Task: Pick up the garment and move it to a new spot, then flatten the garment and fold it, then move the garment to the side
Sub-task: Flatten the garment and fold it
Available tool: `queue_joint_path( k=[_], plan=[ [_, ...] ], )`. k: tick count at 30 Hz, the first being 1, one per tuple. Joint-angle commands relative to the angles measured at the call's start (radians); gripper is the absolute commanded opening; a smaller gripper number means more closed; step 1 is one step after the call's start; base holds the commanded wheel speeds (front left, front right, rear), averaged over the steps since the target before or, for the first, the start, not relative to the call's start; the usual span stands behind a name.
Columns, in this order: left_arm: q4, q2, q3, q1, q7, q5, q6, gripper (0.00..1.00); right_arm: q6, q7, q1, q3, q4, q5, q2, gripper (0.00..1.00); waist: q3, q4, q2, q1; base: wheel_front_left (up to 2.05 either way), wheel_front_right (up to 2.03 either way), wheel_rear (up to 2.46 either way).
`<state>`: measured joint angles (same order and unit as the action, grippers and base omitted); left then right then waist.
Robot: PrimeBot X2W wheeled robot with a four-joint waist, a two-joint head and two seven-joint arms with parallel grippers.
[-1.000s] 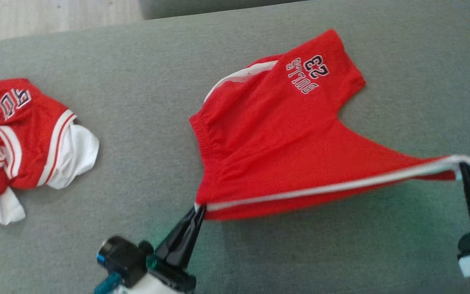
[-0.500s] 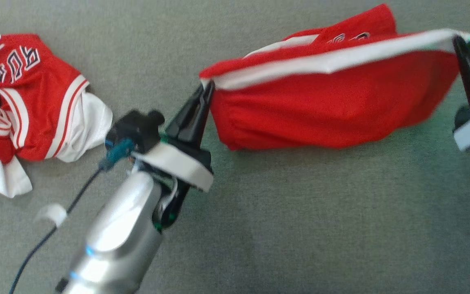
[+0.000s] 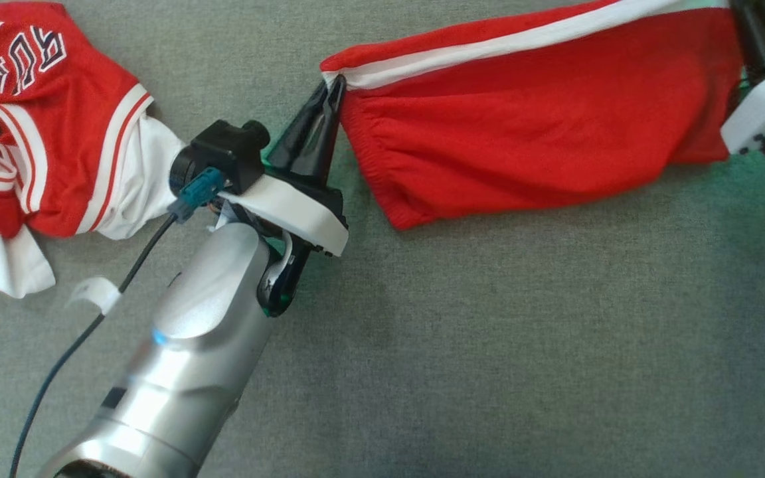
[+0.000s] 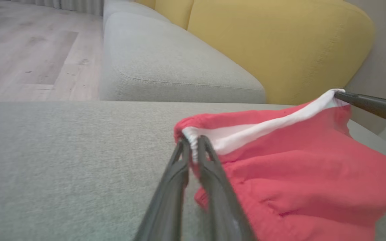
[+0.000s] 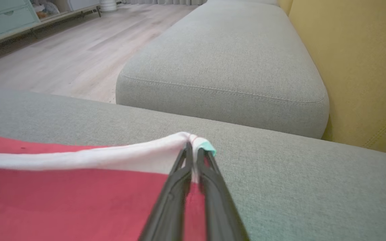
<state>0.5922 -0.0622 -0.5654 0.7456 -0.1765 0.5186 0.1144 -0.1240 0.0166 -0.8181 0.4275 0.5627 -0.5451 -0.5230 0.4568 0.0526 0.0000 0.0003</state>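
Garment (image 3: 542, 126): red shorts, lifted and pulled sideways into a long band between both grippers. It hangs over the grey cushion at the head view's upper right. The lower fold sags toward the cushion, and I cannot tell whether it touches.
White stripe (image 3: 502, 43): runs taut along the top edge of the shorts from one set of fingertips to the other.
Waistband (image 3: 382, 179): a gathered elastic edge hanging down from the corner nearest the left arm.
Left gripper (image 3: 333, 89): fingers pressed together on the waistband corner at the stripe's end. The left wrist view shows white ribbed elastic pinched between the tips.
Right gripper (image 3: 751, 23): at the head view's top right edge, clamped on the opposite end of the stripe. The right wrist view shows its tips closed on the white corner, with a small teal patch just beside them.
Silver forearm (image 3: 183, 372): rises from the bottom edge of the head view to the left wrist, with a dark cable (image 3: 90, 325) running beside it.
Jersey (image 3: 44, 126): red and white, crumpled on the cushion at the far left, apart from the shorts.
Grey cushion (image 3: 489, 345): a flat woven surface under everything.
Background: a second grey seat (image 5: 226, 60), a yellow backrest (image 4: 280, 43) and a pale wood floor (image 4: 28, 50).
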Motion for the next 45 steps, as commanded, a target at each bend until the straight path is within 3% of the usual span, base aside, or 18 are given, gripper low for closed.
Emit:
queue_joint_path(
  k=[1, 5, 9, 12, 18, 19, 20, 21, 27, 38, 45],
  plan=[
    [-0.013, -0.012, 0.022, 0.032, -0.022, -0.008, -0.003, 1.00, -0.007, -0.021, -0.002, 0.013, -0.004, -0.010, -0.002, 1.00, -0.002, 0.002, 0.0000, -0.0003, 0.00, 0.00, 0.00],
    [0.021, -0.009, 0.023, 0.030, -0.066, -0.035, -0.026, 1.00, -0.007, -0.091, -0.012, 0.042, 0.069, -0.048, 0.014, 1.00, -0.020, 0.007, 0.0000, -0.0003, 0.00, 0.00, 0.00],
    [-0.015, -0.015, 0.040, -0.019, -0.084, -0.096, -0.086, 1.00, -0.007, -0.112, 0.013, 0.073, 0.119, -0.108, 0.006, 1.00, -0.043, 0.012, 0.0000, -0.0003, 0.00, 0.00, 0.00],
    [-0.178, -0.019, 0.103, -0.125, -0.085, -0.187, -0.162, 1.00, -0.007, -0.091, 0.032, 0.084, 0.200, -0.147, -0.011, 1.00, -0.059, 0.032, 0.0000, -0.0003, 0.00, 0.00, 0.00],
    [-0.372, -0.010, 0.166, -0.319, -0.085, -0.275, -0.206, 1.00, -0.007, 0.002, 0.064, 0.104, 0.333, -0.191, -0.007, 1.00, -0.083, 0.085, 0.0000, -0.0003, 0.00, 0.00, 0.00],
    [-0.393, -0.007, 0.174, -0.344, -0.085, -0.282, -0.208, 1.00, -0.007, 0.017, 0.070, 0.109, 0.345, -0.201, -0.003, 0.88, -0.086, 0.093, 0.0000, -0.0003, 0.00, 0.00, 0.00],
    [-0.412, -0.005, 0.181, -0.366, -0.085, -0.287, -0.210, 1.00, -0.007, 0.024, 0.075, 0.116, 0.349, -0.210, -0.001, 0.38, -0.090, 0.101, 0.0000, -0.0003, 0.00, 0.00, 0.00],
    [-0.428, -0.003, 0.188, -0.386, -0.085, -0.291, -0.210, 1.00, -0.007, 0.025, 0.079, 0.120, 0.352, -0.219, 0.000, 0.00, -0.095, 0.106, 0.0000, -0.0003, 0.00, 0.00, 0.00],
    [-0.466, 0.003, 0.223, -0.464, -0.085, -0.322, -0.203, 1.00, -0.007, -0.019, 0.098, 0.115, 0.362, -0.277, -0.023, 0.00, -0.147, 0.105, 0.0000, -0.0003, 0.00, 0.00, 0.00],
    [-0.476, 0.008, 0.268, -0.539, -0.085, -0.349, -0.188, 1.00, -0.007, -0.062, 0.137, 0.106, 0.391, -0.271, -0.195, 0.00, -0.210, 0.024, 0.0000, -0.0003, 0.00, 0.00, 0.00],
    [-0.464, 0.010, 0.270, -0.546, -0.085, -0.358, -0.179, 1.00, -0.007, -0.025, 0.064, 0.142, 0.259, -0.246, -0.179, 0.00, -0.235, -0.011, 0.0000, -0.0003, 0.00, 0.00, 0.00]
  ],
)
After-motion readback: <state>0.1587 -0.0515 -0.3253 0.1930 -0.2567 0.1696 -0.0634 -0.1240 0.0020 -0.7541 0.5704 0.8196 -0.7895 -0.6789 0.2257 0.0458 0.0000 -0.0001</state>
